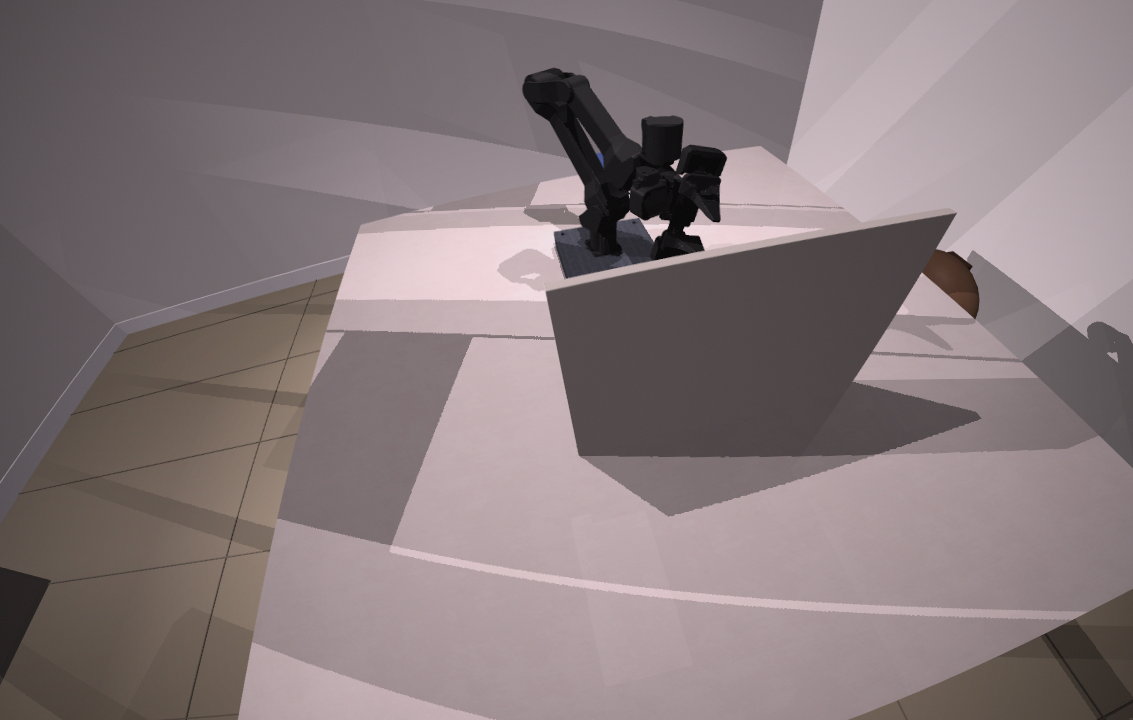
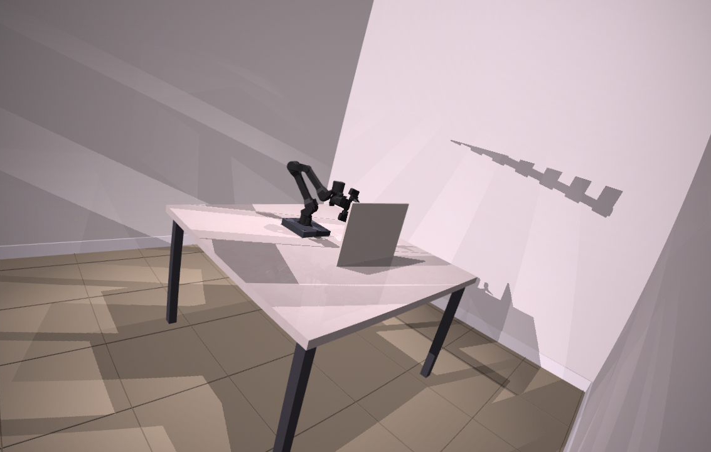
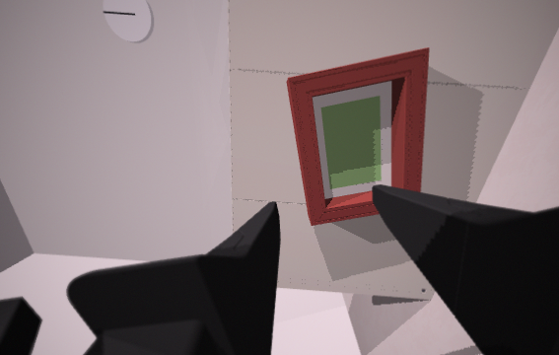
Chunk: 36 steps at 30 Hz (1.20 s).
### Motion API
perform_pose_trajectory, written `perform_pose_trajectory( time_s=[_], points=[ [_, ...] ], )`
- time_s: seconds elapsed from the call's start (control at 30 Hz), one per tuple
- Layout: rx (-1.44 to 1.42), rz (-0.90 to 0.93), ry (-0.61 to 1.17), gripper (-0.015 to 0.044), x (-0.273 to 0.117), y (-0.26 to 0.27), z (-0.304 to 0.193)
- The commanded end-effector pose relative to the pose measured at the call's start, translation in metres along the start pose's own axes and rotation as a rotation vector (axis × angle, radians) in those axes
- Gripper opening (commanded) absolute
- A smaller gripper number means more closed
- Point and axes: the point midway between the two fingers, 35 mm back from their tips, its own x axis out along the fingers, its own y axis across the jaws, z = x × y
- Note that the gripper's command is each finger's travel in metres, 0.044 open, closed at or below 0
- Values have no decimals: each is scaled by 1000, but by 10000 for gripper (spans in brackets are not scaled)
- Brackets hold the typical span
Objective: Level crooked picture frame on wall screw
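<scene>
The red picture frame with its green picture hangs on the upright panel. In the wrist view its top and lower edges slope up to the right, against the panel's lower edge, so its right side looks higher. The top and exterior views show only the panel's back, which hides the frame. The screw and notched strip are hidden. My gripper is open and empty, on the frame's side of the panel. In the wrist view the right finger covers the frame's lower right corner; contact is not visible.
The arm's base stands on the table behind the panel. A brown rounded object lies past the panel's right edge. A pale disc is at the upper left of the wrist view.
</scene>
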Motion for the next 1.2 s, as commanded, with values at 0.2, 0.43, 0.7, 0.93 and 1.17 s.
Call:
perform_pose_trajectory(
  time_s=[0.2, 0.43, 0.7, 0.93, 1.17],
  points=[
    [-1, -3, 1, 260, 66, -3, 0],
    [-1, -2, 1, 260, 72, -4, 0],
    [-1, -2, 1, 260, 72, -4, 0],
    [-1, -2, 1, 260, 72, -4, 0],
    [-1, -2, 0, 260, 77, -4, 0]
  ],
)
